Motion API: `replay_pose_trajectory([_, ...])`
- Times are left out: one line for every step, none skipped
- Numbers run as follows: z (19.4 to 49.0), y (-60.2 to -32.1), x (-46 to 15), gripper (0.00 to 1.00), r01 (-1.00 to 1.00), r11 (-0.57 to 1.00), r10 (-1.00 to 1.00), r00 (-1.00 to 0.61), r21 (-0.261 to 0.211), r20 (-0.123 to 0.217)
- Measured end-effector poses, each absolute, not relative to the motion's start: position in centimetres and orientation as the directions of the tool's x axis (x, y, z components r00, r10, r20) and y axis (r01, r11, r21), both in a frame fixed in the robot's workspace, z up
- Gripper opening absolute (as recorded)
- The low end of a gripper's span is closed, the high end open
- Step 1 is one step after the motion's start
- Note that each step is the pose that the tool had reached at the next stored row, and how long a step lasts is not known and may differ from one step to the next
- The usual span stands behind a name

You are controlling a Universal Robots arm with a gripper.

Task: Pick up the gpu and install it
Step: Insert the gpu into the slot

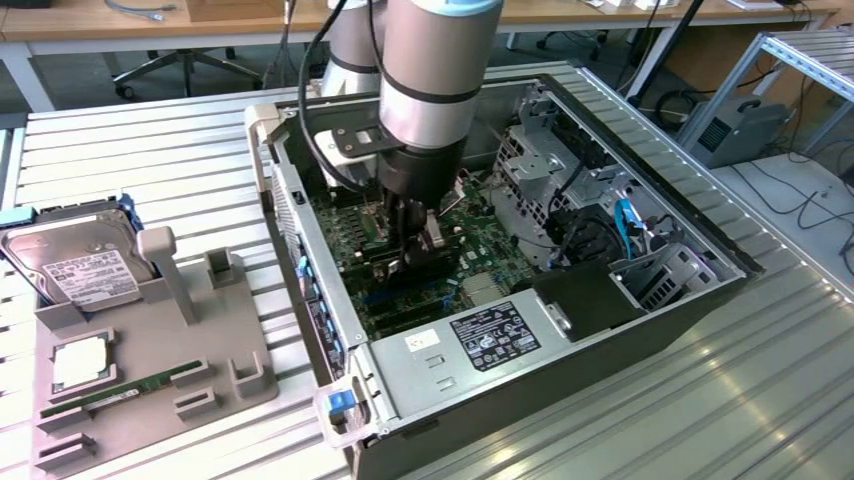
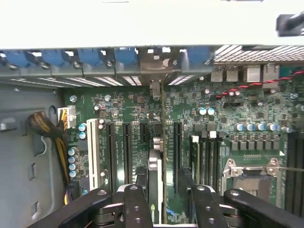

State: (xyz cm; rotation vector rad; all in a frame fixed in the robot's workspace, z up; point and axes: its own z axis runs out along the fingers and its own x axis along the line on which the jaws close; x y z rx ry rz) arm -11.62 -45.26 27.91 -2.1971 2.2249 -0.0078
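The gpu (image 2: 161, 142) stands on edge on the green motherboard (image 2: 137, 109) inside the open computer case (image 1: 694, 250). In the wrist view I see it as a thin line running from the case's rear slots down between my fingers, its silvery bracket (image 2: 155, 71) at the rear wall. My gripper (image 2: 162, 192) straddles the card and is open; its black fingers (image 2: 139, 190) stand a little off the card on each side. In the exterior view the gripper (image 1: 416, 245) reaches straight down into the middle of the case.
A grey tray (image 1: 227, 350) on the exterior view's left holds a hard drive (image 1: 83, 270), a processor (image 1: 80, 362) and a green memory stick (image 1: 120, 388). Inside the case are the power supply (image 1: 487, 338), drive cage (image 1: 541, 170), empty slots (image 2: 111, 152) and CPU socket (image 2: 251, 175).
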Motion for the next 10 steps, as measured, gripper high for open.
replay_pose_trajectory([28.3, -45.2, -11.6, 0.4, -1.0, 0.013, -1.0, -0.013, -0.014, -0.007])
replay_pose_trajectory([28.7, -45.1, -11.6, 0.4, -1.0, 0.013, -1.0, -0.012, -0.014, -0.007])
replay_pose_trajectory([29.1, -45.0, -11.6, 0.4, -1.0, 0.012, -1.0, -0.012, -0.014, -0.007])
replay_pose_trajectory([29.3, -44.9, -11.6, 0.4, -1.0, 0.012, -1.0, -0.012, -0.014, -0.007])
replay_pose_trajectory([29.5, -44.8, -11.6, 0.4, -1.0, 0.012, -1.0, -0.012, -0.014, -0.007])
replay_pose_trajectory([29.6, -44.7, -11.6, 0.4, -1.0, 0.012, -1.0, -0.012, -0.014, -0.007])
replay_pose_trajectory([29.6, -44.7, -11.6, 0.39, -1.0, 0.012, -1.0, -0.012, -0.014, -0.007])
replay_pose_trajectory([29.6, -44.6, -11.6, 0.39, -1.0, 0.012, -1.0, -0.012, -0.013, -0.007])
replay_pose_trajectory([29.6, -44.6, -11.5, 0.39, -1.0, 0.012, -1.0, -0.012, -0.013, -0.007])
replay_pose_trajectory([29.6, -44.5, -11.4, 0.32, -1.0, 0.012, -1.0, -0.012, -0.011, -0.007])
